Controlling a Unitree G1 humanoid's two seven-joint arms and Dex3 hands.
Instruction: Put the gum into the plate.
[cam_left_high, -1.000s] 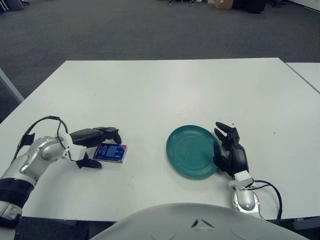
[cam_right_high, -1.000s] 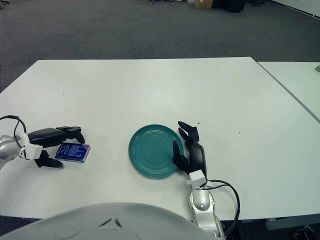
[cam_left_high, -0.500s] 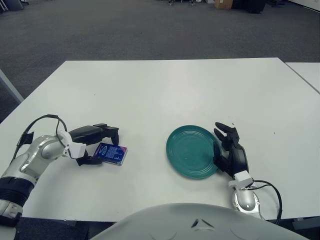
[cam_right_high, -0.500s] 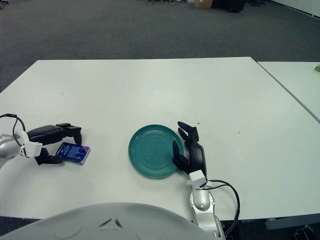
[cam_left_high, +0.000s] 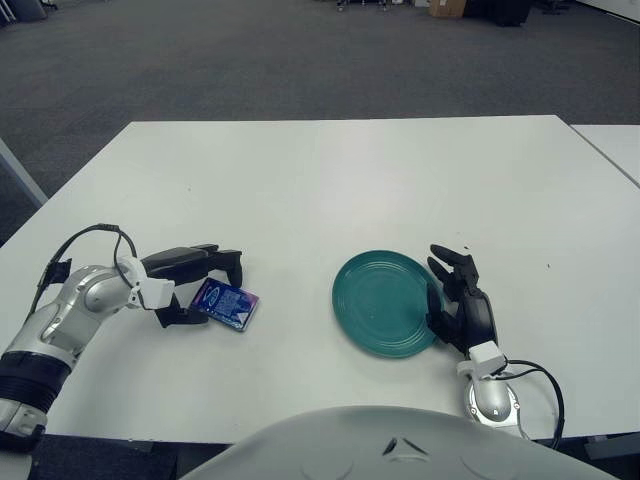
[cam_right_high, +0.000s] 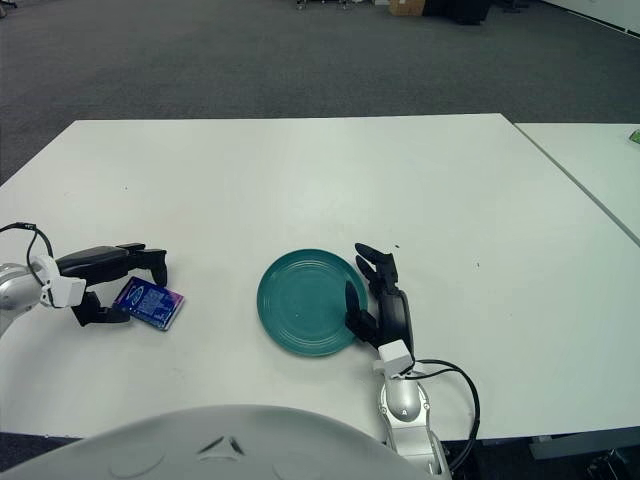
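The gum is a flat blue pack (cam_left_high: 226, 303) on the white table, left of the teal plate (cam_left_high: 380, 300). My left hand (cam_left_high: 205, 290) is at the pack. Its fingers (cam_left_high: 228, 262) curl over the pack's far edge and the thumb (cam_left_high: 183, 318) presses its near left side. The pack sits slightly tilted and turned in this grip, low at the table surface. The plate holds nothing. My right hand (cam_left_high: 458, 300) hovers just above the table at the plate's right rim, fingers relaxed and spread, holding nothing.
The white table (cam_left_high: 340, 180) stretches far back behind the plate and pack. A second white table (cam_left_high: 615, 140) stands at the right. A cable (cam_left_high: 535, 375) loops from my right wrist near the table's front edge.
My left hand's fingers have closed in over the gum pack and the thumb has moved against it. The pack has turned and tilted slightly. The right hand has not moved.
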